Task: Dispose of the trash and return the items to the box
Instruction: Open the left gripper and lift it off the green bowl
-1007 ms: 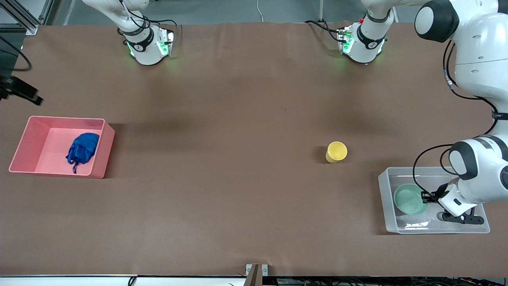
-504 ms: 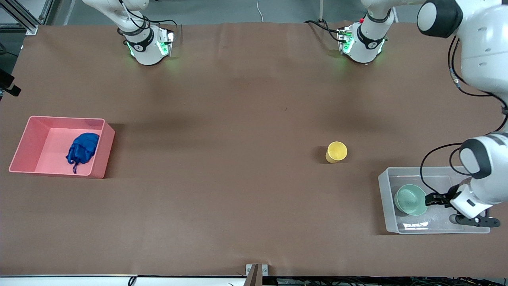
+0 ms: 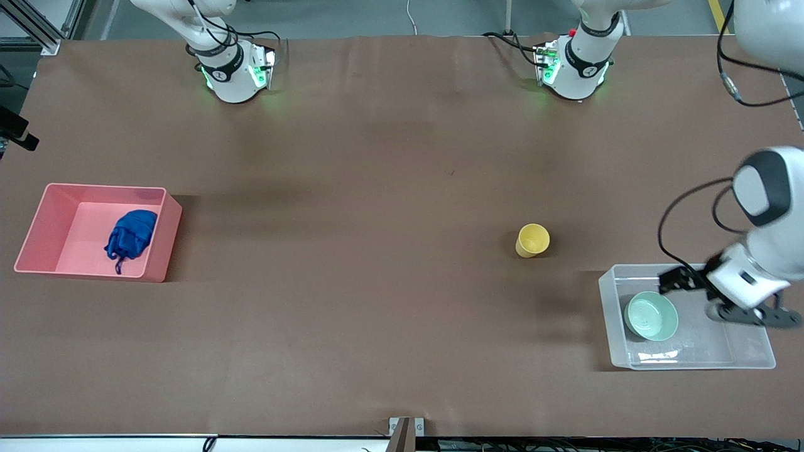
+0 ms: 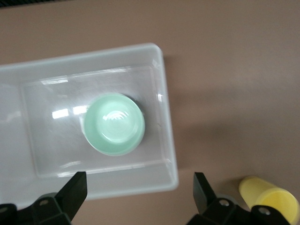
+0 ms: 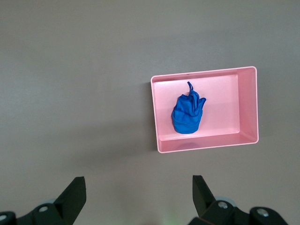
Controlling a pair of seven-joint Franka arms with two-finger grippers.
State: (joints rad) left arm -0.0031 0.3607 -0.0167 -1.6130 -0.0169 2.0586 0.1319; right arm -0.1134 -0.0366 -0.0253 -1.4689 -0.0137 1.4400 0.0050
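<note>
The mint-green bowl (image 3: 651,316) lies in the clear box (image 3: 691,363) at the left arm's end of the table. My left gripper (image 3: 667,280) is open and empty, up in the air over the box's edge. In the left wrist view the gripper (image 4: 139,180) frames the box's wall (image 4: 161,93), with the bowl (image 4: 115,123) inside and the yellow cup (image 4: 269,197) outside. The cup (image 3: 532,240) stands on the table, farther from the camera than the box. The deep-blue wad (image 3: 130,235) lies in the pink bin (image 3: 160,267). My right gripper (image 5: 138,180) is open and empty, high above the table beside the bin (image 5: 204,73) and wad (image 5: 187,114).
The brown table cover spreads wide between the pink bin at the right arm's end and the clear box. Both arm bases (image 3: 232,69) (image 3: 575,66) stand along the table's edge farthest from the camera. A dark piece (image 3: 16,132) pokes in beside the pink bin's end.
My left gripper has risen from the bowl's rim and drawn back over the box's edge; the bowl stays in the box. The cup and wad have not moved.
</note>
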